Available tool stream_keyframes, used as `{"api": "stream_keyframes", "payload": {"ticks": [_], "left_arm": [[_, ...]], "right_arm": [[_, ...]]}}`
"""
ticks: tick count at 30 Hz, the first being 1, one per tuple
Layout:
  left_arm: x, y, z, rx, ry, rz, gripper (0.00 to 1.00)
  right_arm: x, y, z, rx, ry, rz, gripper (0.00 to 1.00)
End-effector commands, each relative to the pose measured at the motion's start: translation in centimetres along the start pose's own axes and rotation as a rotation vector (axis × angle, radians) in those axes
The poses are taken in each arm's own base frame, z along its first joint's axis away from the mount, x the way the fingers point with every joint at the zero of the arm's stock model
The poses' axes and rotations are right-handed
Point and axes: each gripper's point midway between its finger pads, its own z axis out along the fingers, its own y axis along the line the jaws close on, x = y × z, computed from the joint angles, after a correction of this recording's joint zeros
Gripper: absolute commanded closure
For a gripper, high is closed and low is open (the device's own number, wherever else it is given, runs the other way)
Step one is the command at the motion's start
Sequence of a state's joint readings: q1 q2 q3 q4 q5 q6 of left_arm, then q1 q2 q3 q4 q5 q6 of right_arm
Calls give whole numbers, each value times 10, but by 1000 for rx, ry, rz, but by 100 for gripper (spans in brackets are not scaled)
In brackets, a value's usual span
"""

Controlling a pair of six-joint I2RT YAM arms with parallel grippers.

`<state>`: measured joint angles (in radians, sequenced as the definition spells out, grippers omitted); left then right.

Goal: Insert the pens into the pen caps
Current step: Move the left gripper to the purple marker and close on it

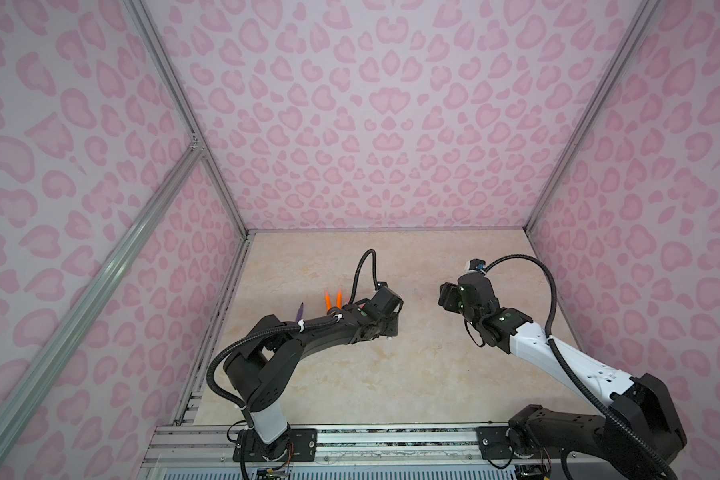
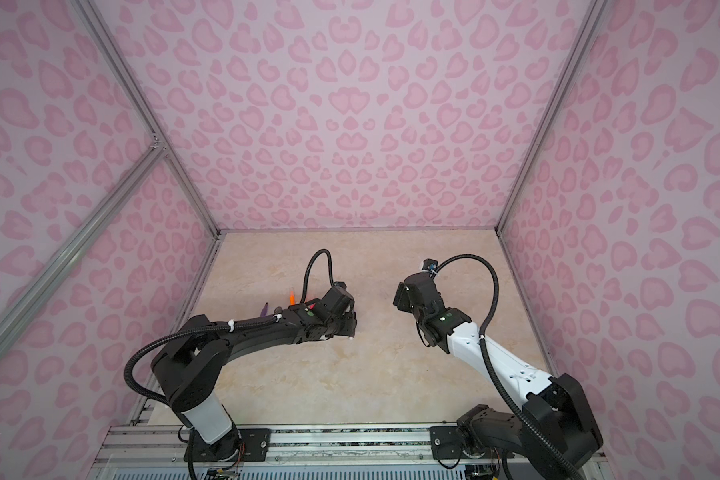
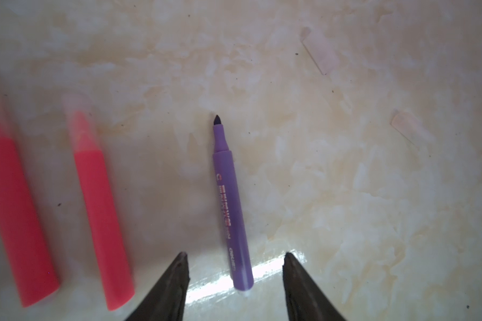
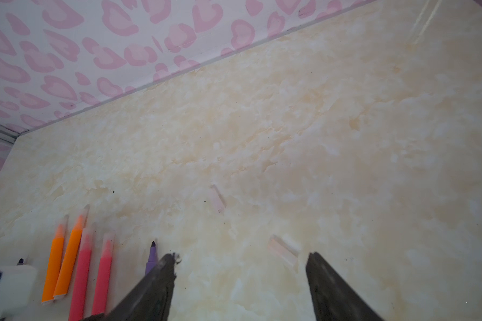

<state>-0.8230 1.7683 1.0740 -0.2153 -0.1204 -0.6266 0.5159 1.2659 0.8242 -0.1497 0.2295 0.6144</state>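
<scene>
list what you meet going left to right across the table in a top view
purple pen → orange pen → second orange pen → left gripper → right gripper

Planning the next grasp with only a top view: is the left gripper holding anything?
Observer: No. The left wrist view shows the left gripper open, with the purple pen lying between its jaws, ungripped.
Operator: Is that pen capped?
Observer: No, its dark tip is bare.
Operator: Any loose caps?
Observer: Two caps, in the right wrist view: one farther out, one just ahead of the open right gripper.
</scene>
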Motion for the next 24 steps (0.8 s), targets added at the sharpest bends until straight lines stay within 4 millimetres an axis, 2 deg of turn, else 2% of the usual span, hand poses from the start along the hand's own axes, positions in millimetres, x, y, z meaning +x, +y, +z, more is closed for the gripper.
{"api": "stream_keyframes", "payload": {"ticks": [1,10,18,24], "left_arm": [[10,-5,9,18,67,15,44],[8,15,27,-118,121,26,50],[8,18,33,-142,144,37,54],[16,18,41,-142,182,34,54]], "right_arm": [[0,9,5,-26,23,-23,25],[10,13,14,-42,60,-20,27],[12,10,11,-47,53,-17,27],[12,10,10,-48,53,-16,27]]}}
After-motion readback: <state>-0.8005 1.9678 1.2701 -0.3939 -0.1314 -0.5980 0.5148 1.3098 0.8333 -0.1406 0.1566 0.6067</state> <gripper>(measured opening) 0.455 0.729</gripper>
